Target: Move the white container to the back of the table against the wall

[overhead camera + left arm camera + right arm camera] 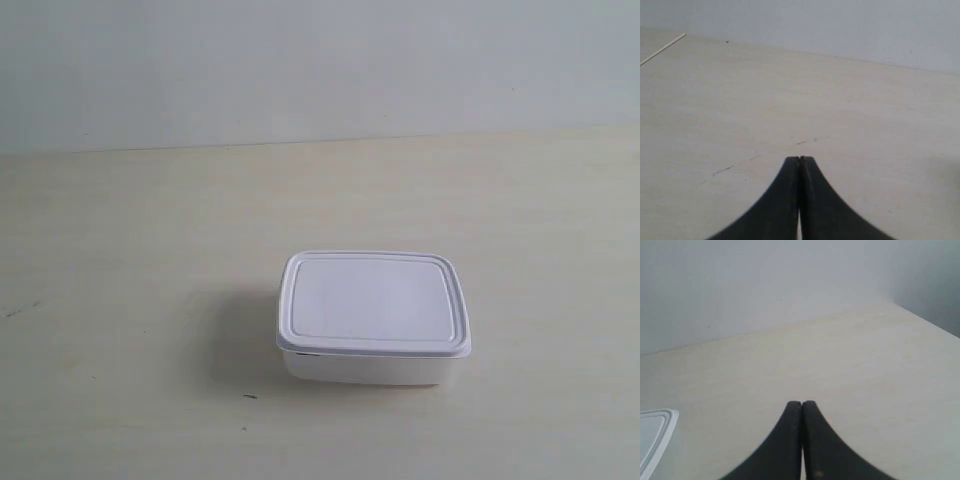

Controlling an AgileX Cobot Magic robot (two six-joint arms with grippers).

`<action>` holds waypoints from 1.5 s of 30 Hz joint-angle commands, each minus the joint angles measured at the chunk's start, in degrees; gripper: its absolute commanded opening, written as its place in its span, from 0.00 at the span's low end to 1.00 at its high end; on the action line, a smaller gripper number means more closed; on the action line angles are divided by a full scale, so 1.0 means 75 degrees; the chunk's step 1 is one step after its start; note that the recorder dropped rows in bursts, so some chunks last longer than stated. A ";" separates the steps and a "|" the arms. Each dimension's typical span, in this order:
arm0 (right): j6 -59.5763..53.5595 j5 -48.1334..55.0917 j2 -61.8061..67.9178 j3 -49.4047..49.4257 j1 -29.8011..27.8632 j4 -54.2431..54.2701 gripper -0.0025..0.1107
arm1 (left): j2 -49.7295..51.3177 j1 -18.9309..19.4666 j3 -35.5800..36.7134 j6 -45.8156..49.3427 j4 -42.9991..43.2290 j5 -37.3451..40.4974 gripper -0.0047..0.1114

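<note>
In the exterior view the white container (373,318) sat with its lid (372,299) on, toward the near edge of the table (120,300) and a little off the middle. It was well apart from the far edge, where the wall (300,70) rose. Its long sides ran roughly parallel to that far edge, so it seemed already squared up for a straight run back. A soft shadow (235,335) lay on the wood beside it. No arm or gripper showed in this view, and nothing stood between the box and the wall.

In the left wrist view the left gripper (800,159) had its two black fingers pressed tip to tip, with nothing between them. Beyond it lay bare wood with a few dark specks (801,142), then the far edge and the wall, with a side edge of the table running off toward one corner. The container did not appear here, so this arm probably pointed away from it.

In the right wrist view the right gripper (802,403) was likewise closed on itself and empty. One rounded corner of the white container (652,440) showed at the border of the picture, well away from the fingers. The far edge and a side edge of the table met ahead of it.

Judging from this, the move had not begun. The right arm looked better placed to act. Its closed fingers would suit a push against the box's near side, whereas a grasp would need them opened first.
</note>
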 commanded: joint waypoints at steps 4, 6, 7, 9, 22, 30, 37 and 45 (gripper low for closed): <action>-0.0030 -0.0033 -0.0037 0.0040 0.0010 -0.0009 0.02 | -0.0051 -0.0009 -0.0011 0.0006 0.0001 -0.0017 0.04; -0.0030 -0.0033 -0.0037 0.0040 0.0010 -0.0009 0.02 | -0.0051 -0.0009 -0.0011 0.0006 0.0001 -0.0017 0.04; -0.0030 -0.0033 -0.0037 0.0040 0.0010 -0.0009 0.02 | -0.0051 -0.0009 -0.0011 0.0006 0.0001 -0.0017 0.04; -0.0030 -0.0033 -0.0037 0.0040 0.0010 -0.0009 0.02 | -0.0051 -0.0009 -0.0011 0.0066 0.0056 -0.0017 0.04; -0.0030 -0.0033 -0.0037 0.0040 0.0010 -0.0009 0.02 | -0.0051 -0.0009 -0.0011 0.0188 0.1012 -0.1124 0.04; -0.0030 -0.0580 -0.0037 0.0040 0.0010 -0.0011 0.02 | -0.0051 -0.0009 -0.0011 0.0245 0.1237 -0.2234 0.04; 0.1350 -0.4197 -0.0037 0.0040 0.0010 -0.0011 0.02 | -0.0051 -0.0009 -0.0011 0.0174 0.1272 -0.5737 0.04; 0.4335 -0.5624 -0.0037 0.0040 0.0010 0.0008 0.02 | -0.0051 -0.0009 -0.0011 -0.0071 0.1272 -0.6910 0.04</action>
